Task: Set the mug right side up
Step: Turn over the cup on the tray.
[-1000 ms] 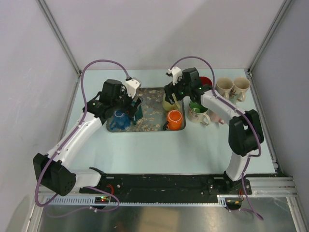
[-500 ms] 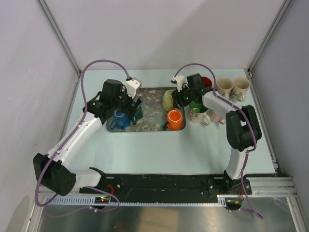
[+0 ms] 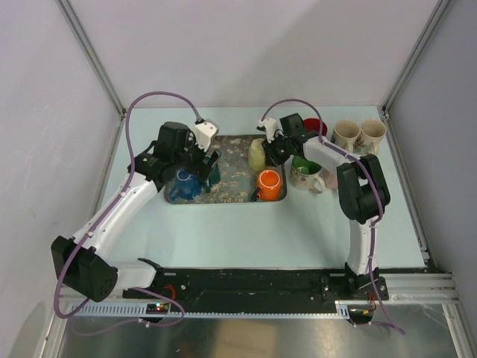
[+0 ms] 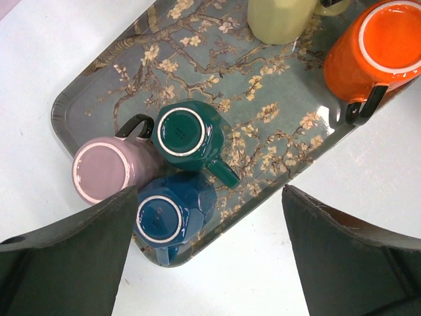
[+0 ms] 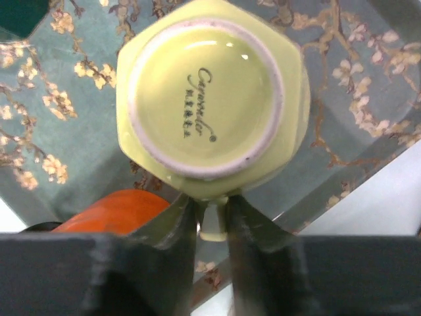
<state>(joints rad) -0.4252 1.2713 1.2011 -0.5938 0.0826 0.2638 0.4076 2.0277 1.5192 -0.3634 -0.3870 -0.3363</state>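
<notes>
- Left claw (image 4: 210,196): wide open and holding nothing. It hangs over the near-left corner of the tray (image 4: 85,85), same as a second ago.
- Under it are the pink mug (image 4: 102,171), teal mug (image 4: 187,131) and dark blue mug (image 4: 168,214), all base-up and packed touching.
- Orange mug (image 4: 375,49): near-right corner of the tray, still base-up. Not my job.
- The change: my right claw (image 5: 212,205) was wide a second ago. It has swung round to the yellow-green mug (image 5: 210,99) and narrowed.
- The fingers now pinch that mug's handle (image 5: 212,227), one each side, and look in contact.
- The mug hasn't moved. It is base-up at the far-right end of the tray, maker's stamp facing the wrist cam.
- My read: grasp is about seated, flip not started. Next is lift clear of the tray, then roll the wrist. A handle-only pinch may let it swing.
- Farther right on the surface (image 3: 223,231): two cream mugs (image 3: 346,134), upright.
</notes>
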